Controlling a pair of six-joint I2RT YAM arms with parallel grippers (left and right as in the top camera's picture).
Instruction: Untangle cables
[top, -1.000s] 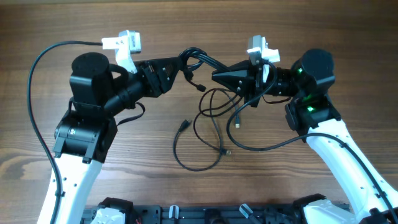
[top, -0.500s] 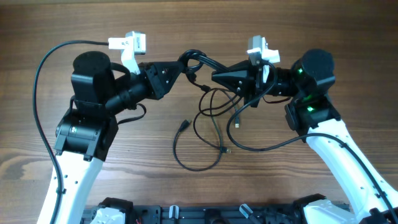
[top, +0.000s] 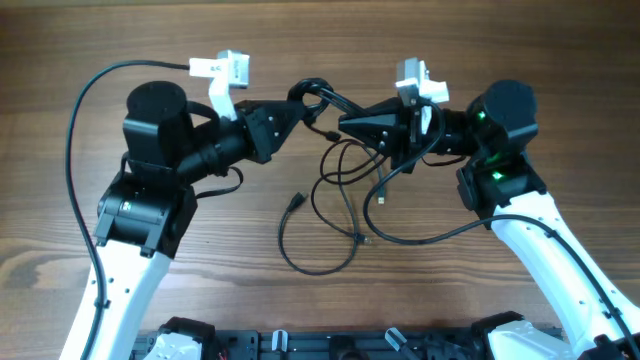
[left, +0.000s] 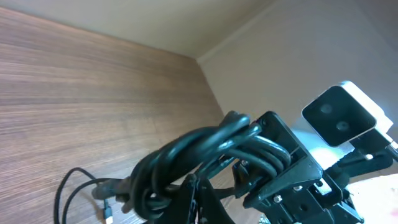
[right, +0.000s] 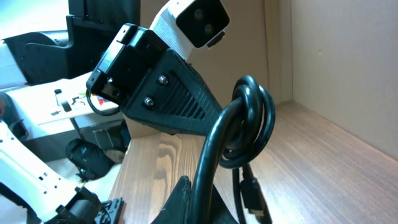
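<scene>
Overhead view: two black robot arms reach toward each other above a wooden table (top: 560, 60). The left claw (top: 297, 104) and the right claw (top: 346, 121) almost meet, tip to tip. A knot of thin black cables (top: 318, 92) is bunched in the small space between them. Both claws are squeezed narrow. The left claw pinches the knot from its own side, and the right claw grips strands of it from the opposite side.

Below the claw tips, toward the arms' bases, the rest of the cables hang down and spread in loose, overlapping loops on the wood. Small plug ends (top: 293, 203) lie at the edges of those loops (one tip looks gold, but it is very small). Each wrist carries a white camera (top: 228, 68) just behind its claw.

Left wrist view: several glossy black strands (left: 211, 146) loop together directly ahead of the left claw (left: 200, 200). The right claw (left: 292, 180) sits just beyond them. One thin strand trails down to the table, off to the claw's side.

Right wrist view: a thick coil of cable (right: 249, 118) stands upright just ahead of the right claw, rising from between its fingers (right: 199, 180). A plug dangles beneath the coil. The left claw (right: 161, 81) is close behind the coil, angled down toward it.
</scene>
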